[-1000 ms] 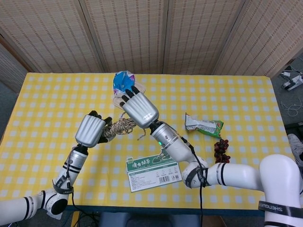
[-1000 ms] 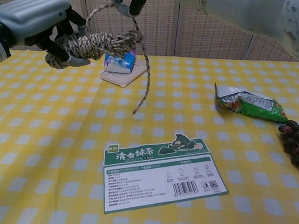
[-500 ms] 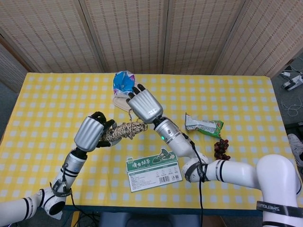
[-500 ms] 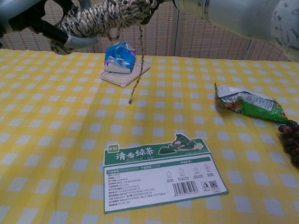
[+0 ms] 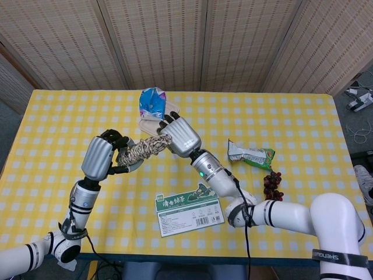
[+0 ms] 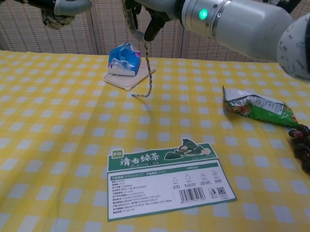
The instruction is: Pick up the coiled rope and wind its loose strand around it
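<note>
In the head view, the left hand (image 5: 104,156) gripped one end of the coiled rope (image 5: 144,149), held up over the table (image 5: 52,122), while the right hand (image 5: 182,135) closed on its other end. The bundle looked light, soft and limp, best held around its thick middle.

In the chest view, the loose strand (image 6: 148,75) dangled from the right hand's fingers (image 6: 150,28), pinched well above its free tip.

1 rope (image 5: 145,149), 1 card (image 5: 190,213), 1 snack bag (image 5: 252,156), 1 grape bunch (image 5: 271,185)
</note>
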You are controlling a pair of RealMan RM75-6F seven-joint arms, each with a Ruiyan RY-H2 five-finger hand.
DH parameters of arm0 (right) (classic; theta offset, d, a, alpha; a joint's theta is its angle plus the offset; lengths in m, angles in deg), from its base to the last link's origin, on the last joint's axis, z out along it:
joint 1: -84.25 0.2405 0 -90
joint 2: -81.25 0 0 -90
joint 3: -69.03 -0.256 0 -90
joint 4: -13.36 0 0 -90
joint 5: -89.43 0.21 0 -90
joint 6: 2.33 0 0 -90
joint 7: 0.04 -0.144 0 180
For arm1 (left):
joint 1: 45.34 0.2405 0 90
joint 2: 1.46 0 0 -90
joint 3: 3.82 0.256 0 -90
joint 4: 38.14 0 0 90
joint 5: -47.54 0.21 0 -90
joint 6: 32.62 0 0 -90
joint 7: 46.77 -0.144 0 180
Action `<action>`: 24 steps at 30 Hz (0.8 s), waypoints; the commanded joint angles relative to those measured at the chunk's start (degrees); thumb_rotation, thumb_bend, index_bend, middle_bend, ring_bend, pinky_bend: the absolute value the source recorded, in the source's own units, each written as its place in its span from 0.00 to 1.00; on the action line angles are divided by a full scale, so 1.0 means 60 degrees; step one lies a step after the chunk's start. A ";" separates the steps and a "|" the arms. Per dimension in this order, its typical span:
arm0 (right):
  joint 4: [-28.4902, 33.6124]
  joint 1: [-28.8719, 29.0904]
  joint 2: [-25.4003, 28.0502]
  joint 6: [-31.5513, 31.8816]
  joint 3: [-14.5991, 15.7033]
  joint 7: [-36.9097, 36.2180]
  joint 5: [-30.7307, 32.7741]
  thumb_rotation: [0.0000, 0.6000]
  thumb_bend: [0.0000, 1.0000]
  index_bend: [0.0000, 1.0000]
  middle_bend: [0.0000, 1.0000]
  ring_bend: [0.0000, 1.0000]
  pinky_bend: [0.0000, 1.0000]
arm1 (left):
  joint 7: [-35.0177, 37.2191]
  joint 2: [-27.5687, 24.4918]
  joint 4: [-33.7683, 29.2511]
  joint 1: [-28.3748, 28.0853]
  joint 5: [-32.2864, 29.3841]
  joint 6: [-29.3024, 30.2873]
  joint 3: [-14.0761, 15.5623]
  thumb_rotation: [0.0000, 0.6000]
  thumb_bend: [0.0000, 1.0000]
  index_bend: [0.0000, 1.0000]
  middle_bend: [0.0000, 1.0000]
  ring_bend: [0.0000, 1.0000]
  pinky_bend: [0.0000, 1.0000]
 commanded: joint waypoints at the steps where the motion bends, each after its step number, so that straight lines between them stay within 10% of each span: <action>1: -0.0001 -0.0028 -0.0045 -0.0007 0.0048 -0.0022 -0.0041 1.00 0.41 0.66 0.40 0.24 0.22 | 0.0020 -0.0074 -0.0179 0.0039 -0.0293 -0.0135 -0.0199 0.84 0.23 0.75 0.87 0.67 0.42; 19: -0.0024 -0.0054 -0.0427 -0.0132 0.0102 -0.0283 -0.0264 1.00 0.40 0.66 0.39 0.24 0.22 | 0.0177 -0.0159 -0.0486 0.0010 -0.1093 -0.0704 -0.0696 0.87 0.23 0.75 0.87 0.67 0.42; 24: 0.0281 -0.0181 -0.0194 -0.0212 0.0097 -0.0396 -0.0173 1.00 0.32 0.37 0.30 0.23 0.22 | 0.0134 -0.0143 -0.0362 0.0050 -0.1058 -0.0688 -0.0672 0.88 0.23 0.75 0.87 0.67 0.42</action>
